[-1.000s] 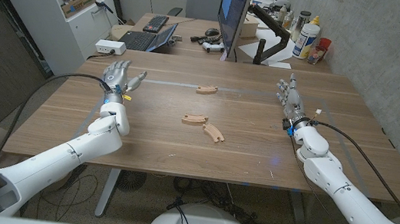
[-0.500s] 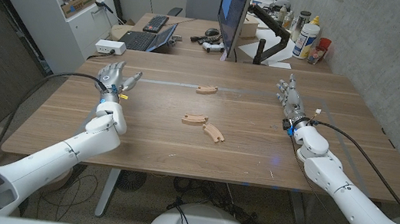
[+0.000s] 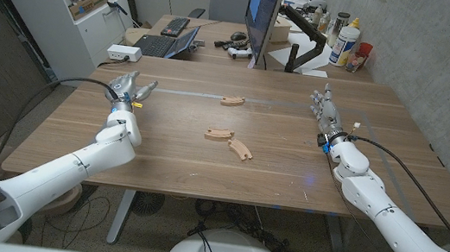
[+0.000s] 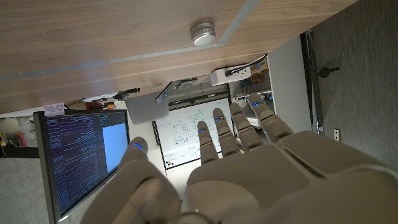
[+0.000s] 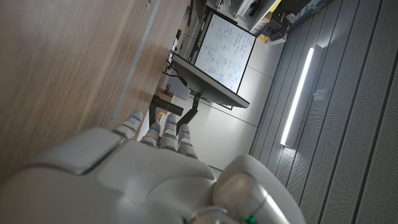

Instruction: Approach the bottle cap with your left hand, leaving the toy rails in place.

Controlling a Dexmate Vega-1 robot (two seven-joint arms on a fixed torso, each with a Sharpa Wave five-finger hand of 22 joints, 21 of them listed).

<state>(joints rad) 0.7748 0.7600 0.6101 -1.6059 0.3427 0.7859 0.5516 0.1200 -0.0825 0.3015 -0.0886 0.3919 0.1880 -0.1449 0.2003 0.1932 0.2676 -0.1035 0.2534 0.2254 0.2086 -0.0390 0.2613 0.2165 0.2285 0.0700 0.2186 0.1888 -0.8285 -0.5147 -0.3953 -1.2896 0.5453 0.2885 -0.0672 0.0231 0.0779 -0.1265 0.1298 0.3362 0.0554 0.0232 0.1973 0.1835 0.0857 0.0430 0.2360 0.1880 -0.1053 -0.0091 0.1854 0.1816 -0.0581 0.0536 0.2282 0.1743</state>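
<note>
1. The bottle cap (image 4: 203, 32) sits on the bench (image 3: 170, 149) near its edge, apart from everything else, as the left wrist view shows.
2. The left hand (image 3: 124, 89) is raised short of the cap, fingers (image 4: 237, 127) spread, holding nothing.
3. Three toy rails (image 3: 231, 132) lie mid-bench, well away from the cap.
4. The right hand (image 3: 326, 108) stands far from the cap, fingers straight and close together, empty.

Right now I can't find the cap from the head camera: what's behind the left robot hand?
The bottle cap, upright on the table near its edge, untouched. From the head, the left robot hand covers it.
</note>
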